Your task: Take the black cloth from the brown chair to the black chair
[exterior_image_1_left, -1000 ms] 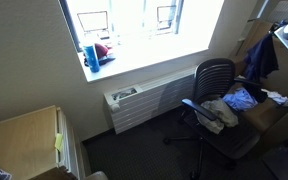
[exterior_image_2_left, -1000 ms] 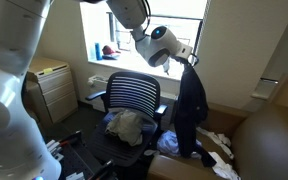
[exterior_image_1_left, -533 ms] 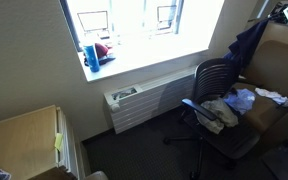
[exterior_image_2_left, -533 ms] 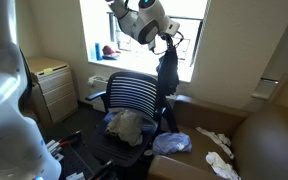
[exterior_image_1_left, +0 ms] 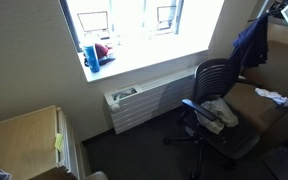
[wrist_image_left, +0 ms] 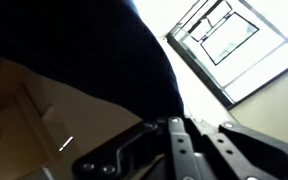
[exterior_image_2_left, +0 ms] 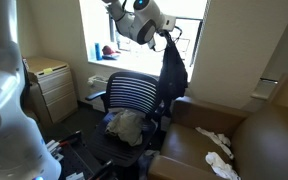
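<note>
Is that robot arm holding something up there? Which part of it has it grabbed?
Yes. The gripper holds the dark cloth by its top end, and the rest hangs down freely in the air.

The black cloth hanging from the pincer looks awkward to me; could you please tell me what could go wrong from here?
1. The black cloth dangles low from the pincer beside the black chair; its tail may snag on the backrest when swung across.
2. A pale clothes heap occupies the seat, so the cloth might slide off it.
3. The cloth covers much of the wrist view, so a slipping grip could go unnoticed.
</note>
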